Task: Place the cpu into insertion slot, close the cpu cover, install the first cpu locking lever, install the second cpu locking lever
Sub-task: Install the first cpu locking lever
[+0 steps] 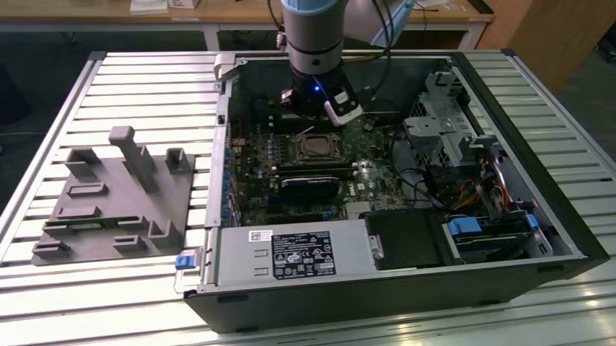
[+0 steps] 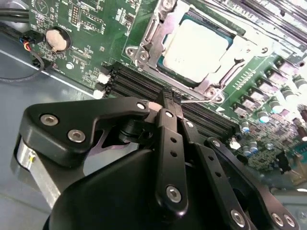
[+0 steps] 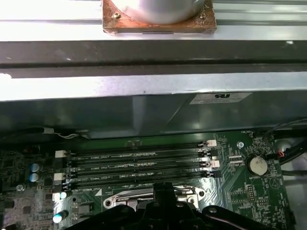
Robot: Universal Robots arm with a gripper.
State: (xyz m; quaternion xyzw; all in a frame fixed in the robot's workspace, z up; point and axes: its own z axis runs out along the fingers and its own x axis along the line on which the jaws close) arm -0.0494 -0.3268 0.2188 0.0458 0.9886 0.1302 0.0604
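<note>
"Second wrist view: how far along is the job?"

"The cpu [image 2: 194, 45] lies in the insertion slot [image 1: 298, 150], with the cpu cover [image 2: 146, 36] down around it, so those steps look done. The levers seem left. The claw [image 2: 170, 98] has its fingers pressed together, tips at a thin wire lever [image 2: 199, 99]; a real pinch I cannot confirm."

"Which way does it lie?"

"Flat, pale face up. It is square, so no long axis, with edges parallel to the memory slots [image 2: 139, 84]."
</note>
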